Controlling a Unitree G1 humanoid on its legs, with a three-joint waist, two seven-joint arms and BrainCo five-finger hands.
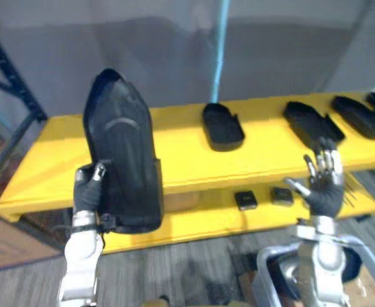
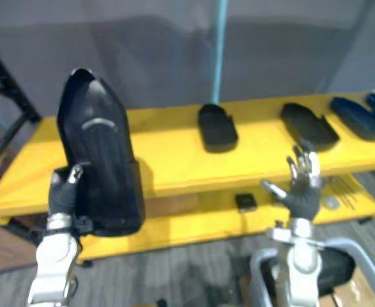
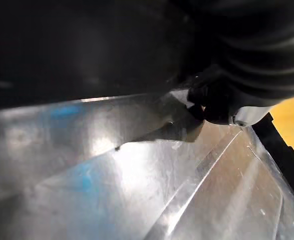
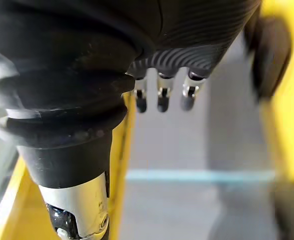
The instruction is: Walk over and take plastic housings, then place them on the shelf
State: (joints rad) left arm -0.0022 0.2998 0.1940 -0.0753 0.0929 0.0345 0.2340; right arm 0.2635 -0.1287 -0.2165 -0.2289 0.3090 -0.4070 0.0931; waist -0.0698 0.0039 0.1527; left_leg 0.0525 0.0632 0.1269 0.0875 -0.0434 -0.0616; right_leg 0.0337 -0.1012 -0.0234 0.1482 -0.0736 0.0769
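- Left eye view: the left hand (image 1: 87,188) grips the held housing (image 1: 123,160), with its thumb hooked over the near edge. The housing is a long black plastic shell with a pointed nose and a squared tail. Its surface is smooth with a slight sheen, and a shallow arc is moulded across its face. It stands upright in front of the left half of the yellow shelf (image 1: 187,153), nose above the top deck, tail below the deck's front lip.
- The deck behind the shell is bare. My judgement is that the long axis must tip from upright to flat and go forward onto that patch. The left hand is the nearer one.
- Right of that patch, four shelved housings (image 1: 223,126) lie flat on the top deck, dark and matte. Small dark parts (image 1: 245,200) sit on the lower deck.
- Right eye view: the right hand (image 2: 300,192) is raised before the shelf's front edge, right of centre. Its fingers are straight and spread, and it holds nothing.
- Left wrist view: a glossy ridged surface (image 3: 136,190), likely the shell's inner face, lies close against the hand's dark cover. The fingers cannot be made out here.
- Right wrist view: straight dark-tipped fingers (image 4: 159,97) point along the shelf's yellow edge, touching nothing.
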